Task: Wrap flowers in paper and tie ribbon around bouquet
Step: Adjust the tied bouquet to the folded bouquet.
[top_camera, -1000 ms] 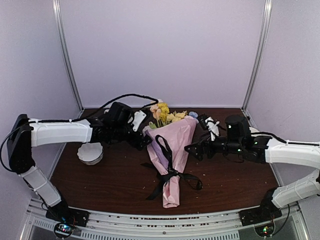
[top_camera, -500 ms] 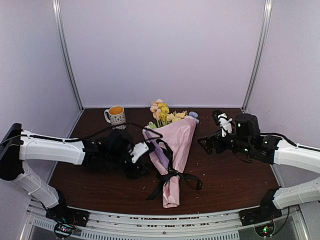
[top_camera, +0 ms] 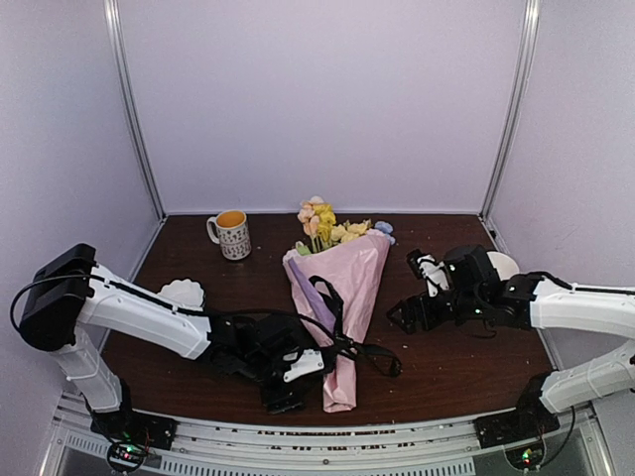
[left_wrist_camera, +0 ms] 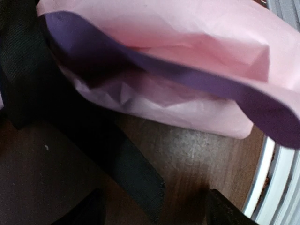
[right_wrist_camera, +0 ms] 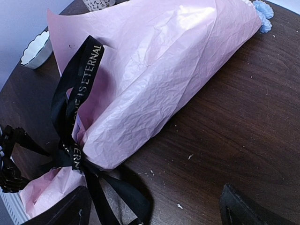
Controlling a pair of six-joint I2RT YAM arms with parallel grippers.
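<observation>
**Dark table [top_camera: 466, 377], loose tail: a bow at risk**

Low in the frame, my left claw [left_wrist_camera: 152, 213] stands spread. A loose tail of the black ribbon [left_wrist_camera: 126, 173] lies between its fingers, unpinched, beside the cone's narrow end. A careless tug here could, I judge, slacken the bow or drag the bouquet [top_camera: 342, 288] askew. At centre right my right claw [right_wrist_camera: 157, 206] is spread too, holding nothing. Mid-frame, crinkled pink paper [right_wrist_camera: 154, 70] tapers around the stems, with the ribbon knotted low. Beyond, yellow and peach flowers [top_camera: 322, 223] fan out, a mug [top_camera: 232, 234] to their left.

bouquet [top_camera: 349, 273] on table [top_camera: 466, 362] | mug [top_camera: 232, 234] behind-left (at far edge) | ribbon [top_camera: 342, 342] round its near end
</observation>
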